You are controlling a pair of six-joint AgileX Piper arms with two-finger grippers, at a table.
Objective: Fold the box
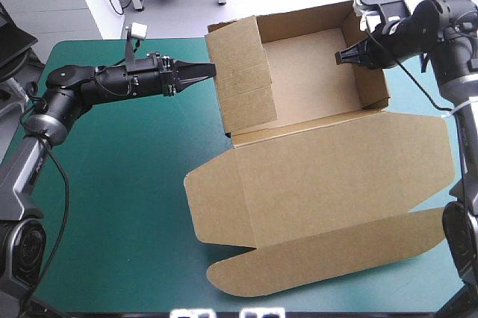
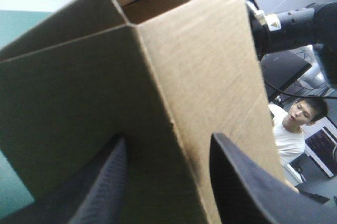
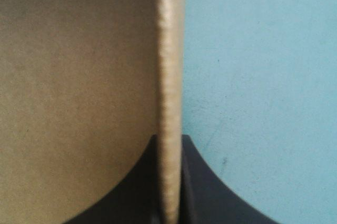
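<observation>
Right hand (image 3: 169, 139) pinches one side wall of the box (image 1: 328, 176); left hand (image 2: 169, 139), spread, straddles the opposite corner. Walls stand raised; tucking likely comes next.

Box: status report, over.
Left gripper open, straddling the box at its left-wall corner. Right gripper shut on the right wall. Walls up, lid open in front. Nothing in the way.

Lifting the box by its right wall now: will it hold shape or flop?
The box is thin board, so probably light. Its walls stand only folded, so they may splay. The open lid would likely hinge down and drag.
</observation>
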